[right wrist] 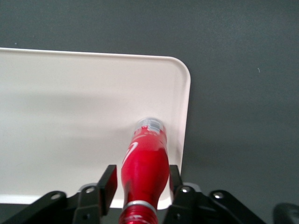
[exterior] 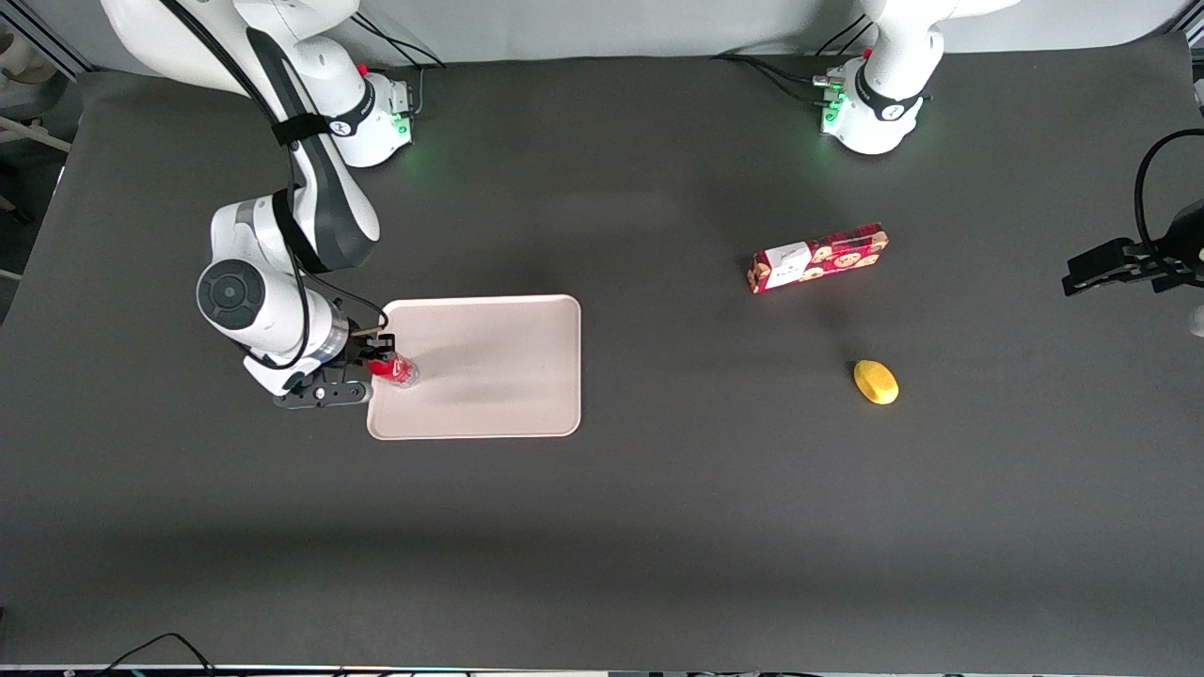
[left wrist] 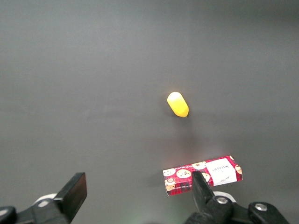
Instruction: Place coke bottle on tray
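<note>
The coke bottle [exterior: 393, 368] is small and red, and its clear base rests on the pale beige tray [exterior: 499, 367], just inside the rim at the tray's end nearest the working arm. It leans slightly, with its cap toward the wrist. My right gripper [exterior: 381, 355] straddles the bottle's upper body. In the right wrist view the coke bottle [right wrist: 145, 158] stands between the black fingers [right wrist: 108, 179] of the gripper [right wrist: 141, 175]. Tray surface [right wrist: 70, 102] shows through a gap between one finger and the bottle, and the other finger sits very close to it. The gripper is open.
A long red cookie box [exterior: 818, 257] and a yellow lemon-like object [exterior: 876, 382] lie on the dark table toward the parked arm's end. In the left wrist view the cookie box [left wrist: 202, 174] and the yellow object [left wrist: 178, 104] also show.
</note>
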Tool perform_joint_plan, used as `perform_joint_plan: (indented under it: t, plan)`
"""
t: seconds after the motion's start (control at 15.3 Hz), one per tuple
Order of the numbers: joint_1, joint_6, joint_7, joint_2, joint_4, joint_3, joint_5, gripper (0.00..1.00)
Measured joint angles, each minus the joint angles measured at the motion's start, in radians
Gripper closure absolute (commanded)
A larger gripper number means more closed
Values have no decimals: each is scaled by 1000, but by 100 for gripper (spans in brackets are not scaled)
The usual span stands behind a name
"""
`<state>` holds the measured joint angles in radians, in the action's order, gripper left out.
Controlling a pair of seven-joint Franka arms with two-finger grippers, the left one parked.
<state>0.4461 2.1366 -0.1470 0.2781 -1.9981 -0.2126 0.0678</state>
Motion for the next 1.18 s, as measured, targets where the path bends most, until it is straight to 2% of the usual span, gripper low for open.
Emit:
perform_joint_plan:
  t: [0.59,0.85,1.18]
  plan:
    - [0,-4,-1,13,38,-4,0,0]
    - [0,-213,0,-51,189,-32,0,0]
    - [-24,-455,40,-264,294,-87,-2,0]
